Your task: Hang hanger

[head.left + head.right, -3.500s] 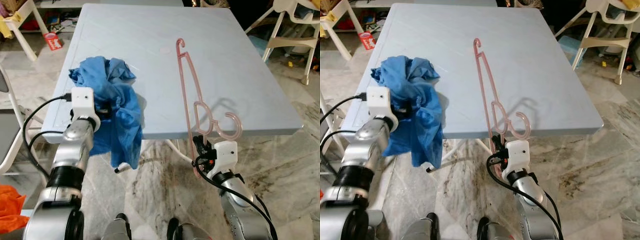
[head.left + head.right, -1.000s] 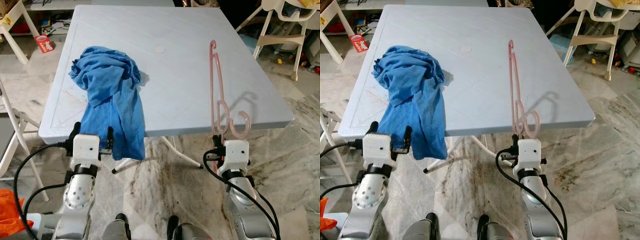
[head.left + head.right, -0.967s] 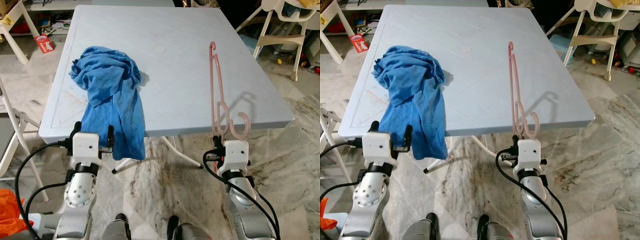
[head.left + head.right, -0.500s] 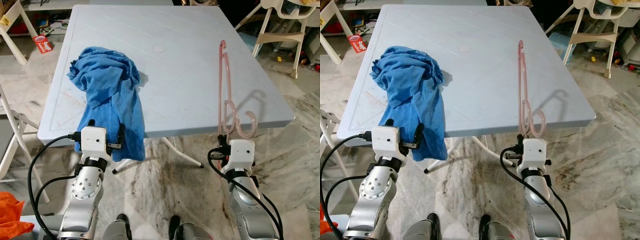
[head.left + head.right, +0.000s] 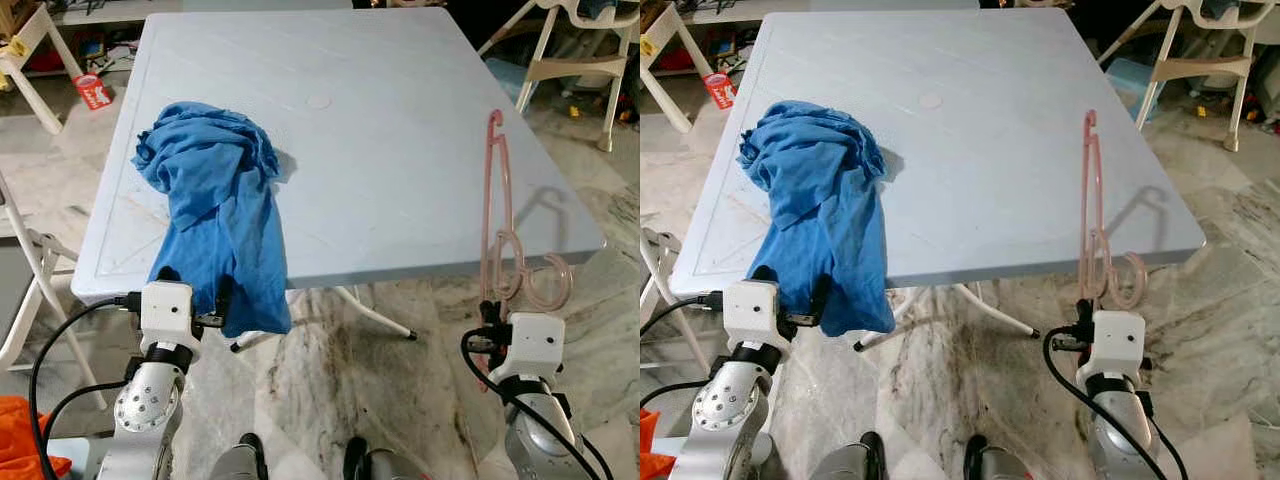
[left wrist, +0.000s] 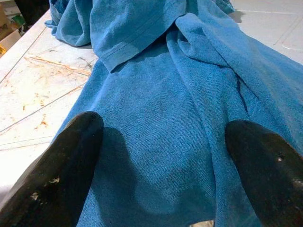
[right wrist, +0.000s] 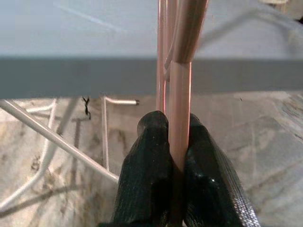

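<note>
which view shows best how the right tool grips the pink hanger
The right wrist view: both fingers pinch the pink hanger shaft up close. The eye views show the whole hanger standing upright in the right tool, but the grip itself is tiny there.

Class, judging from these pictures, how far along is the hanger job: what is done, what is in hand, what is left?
Done: the right gripper is shut on the pink hanger, held upright off the table. In hand: the open left gripper faces the blue cloth draped over the table edge. Left: cloth not yet gripped or on the hanger; nothing hung.
</note>
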Tool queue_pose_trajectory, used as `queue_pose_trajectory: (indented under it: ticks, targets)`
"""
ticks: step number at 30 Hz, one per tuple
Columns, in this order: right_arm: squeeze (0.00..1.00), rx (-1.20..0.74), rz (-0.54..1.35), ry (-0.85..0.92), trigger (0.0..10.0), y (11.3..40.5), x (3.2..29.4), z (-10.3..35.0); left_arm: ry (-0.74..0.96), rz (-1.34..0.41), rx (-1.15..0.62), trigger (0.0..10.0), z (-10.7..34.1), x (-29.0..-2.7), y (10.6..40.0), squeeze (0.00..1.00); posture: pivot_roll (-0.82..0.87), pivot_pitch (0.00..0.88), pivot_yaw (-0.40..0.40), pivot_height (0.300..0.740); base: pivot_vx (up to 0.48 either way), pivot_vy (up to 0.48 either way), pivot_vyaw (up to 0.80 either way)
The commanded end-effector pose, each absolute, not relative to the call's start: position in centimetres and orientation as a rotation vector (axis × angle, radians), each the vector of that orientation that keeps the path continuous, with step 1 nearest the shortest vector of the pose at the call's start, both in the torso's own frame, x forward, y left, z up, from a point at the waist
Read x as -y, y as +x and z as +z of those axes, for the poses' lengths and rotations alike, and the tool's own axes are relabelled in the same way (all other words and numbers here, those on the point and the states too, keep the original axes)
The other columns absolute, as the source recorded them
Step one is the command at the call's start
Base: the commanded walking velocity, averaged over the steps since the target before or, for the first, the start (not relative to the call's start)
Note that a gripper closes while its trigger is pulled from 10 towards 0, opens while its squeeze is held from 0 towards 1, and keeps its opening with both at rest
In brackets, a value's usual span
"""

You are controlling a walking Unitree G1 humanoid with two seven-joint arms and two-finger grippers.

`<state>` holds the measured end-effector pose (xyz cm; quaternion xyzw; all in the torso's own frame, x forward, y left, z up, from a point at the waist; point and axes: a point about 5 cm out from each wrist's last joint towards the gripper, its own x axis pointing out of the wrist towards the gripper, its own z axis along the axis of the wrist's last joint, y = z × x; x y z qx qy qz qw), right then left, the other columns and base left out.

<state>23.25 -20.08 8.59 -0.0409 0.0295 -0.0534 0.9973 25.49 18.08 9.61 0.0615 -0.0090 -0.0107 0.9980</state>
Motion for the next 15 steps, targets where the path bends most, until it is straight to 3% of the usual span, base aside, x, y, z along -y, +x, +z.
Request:
queue_pose_trajectory:
  ticks: [1, 15]
  targets:
    - [0.00, -0.050, -0.103, -0.079, 10.0, 23.2, 19.9, 9.0, 0.127, -0.004, -0.053, 10.0, 8.3, -18.4, 25.2, 0.00, -0.05, 0.203, -0.018, 0.740, 0.000, 0.000, 0.00]
    - [0.00, -0.058, -0.075, -0.051, 10.0, 24.2, 19.0, 9.3, 0.112, 0.020, -0.001, 10.0, 10.3, -17.8, 26.5, 0.00, -0.02, 0.215, -0.023, 0.740, 0.000, 0.000, -0.04]
